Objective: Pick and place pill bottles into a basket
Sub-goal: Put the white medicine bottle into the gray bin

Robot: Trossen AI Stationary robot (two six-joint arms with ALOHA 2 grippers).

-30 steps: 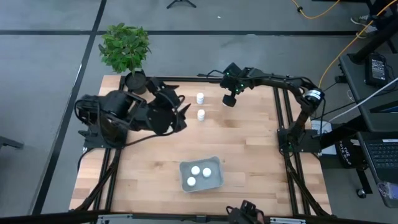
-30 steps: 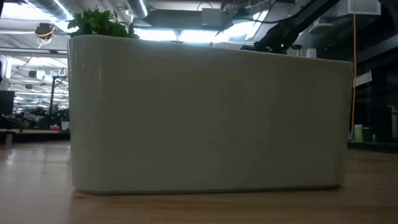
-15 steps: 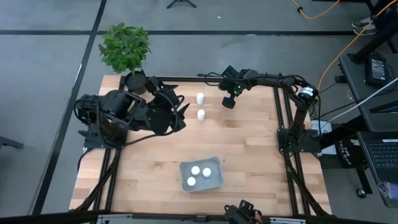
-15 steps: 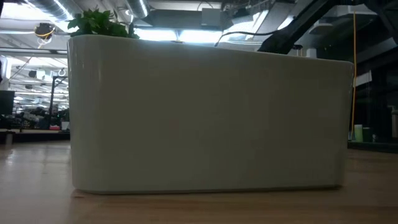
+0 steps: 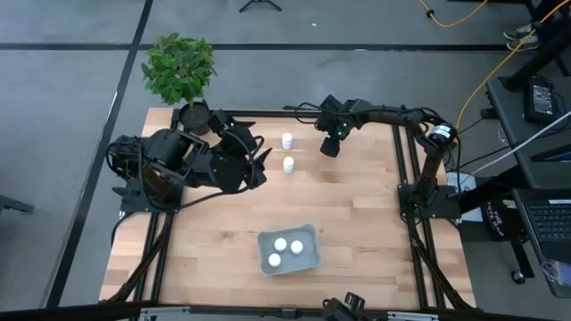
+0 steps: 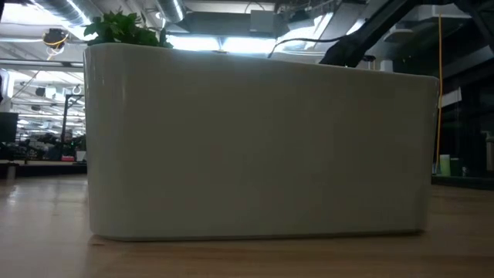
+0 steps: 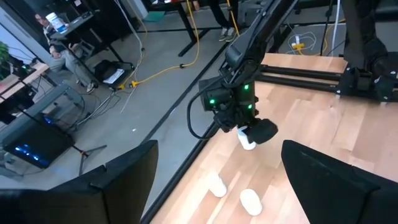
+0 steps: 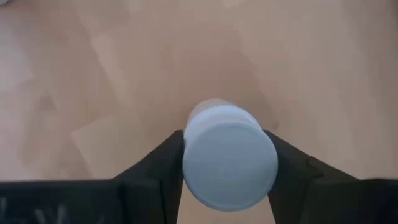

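- Bottles: one (image 8: 229,164) sat clamped between the right fingers (image 8: 152,171), a finger pressed on each side of its white cap, still standing on the bench (image 5: 357,205).
- Seen from the left wrist, that same held bottle (image 7: 247,137) showed white just under the right gripper (image 7: 252,132), still on the wood.
- From above, the right gripper (image 5: 330,145) hung over the far part of the bench, with two loose bottles on its left-arm side.
- Those two stood upright on the wood: the far bottle (image 5: 287,141) and the near bottle (image 5: 289,164), close together but apart, lying between the two grippers.
- The left wrist view showed the same pair (image 7: 217,185) and (image 7: 250,200) on the bench beyond the left fingers (image 7: 124,180), nearer to them than the held bottle was.
- The left gripper (image 5: 259,160) waited high above the bench, its fingers spread wide apart and gripping nothing.
- Basket (image 5: 310,261) lay on the near part of the bench, well apart from both grippers, with three bottles (image 5: 280,244) standing inside it.
- At bench height, the basket wall (image 6: 255,147) filled nearly the whole view, with the plant (image 6: 123,29) showing over its rim.
- The plant (image 5: 180,67) stood at the far corner, behind the left arm.
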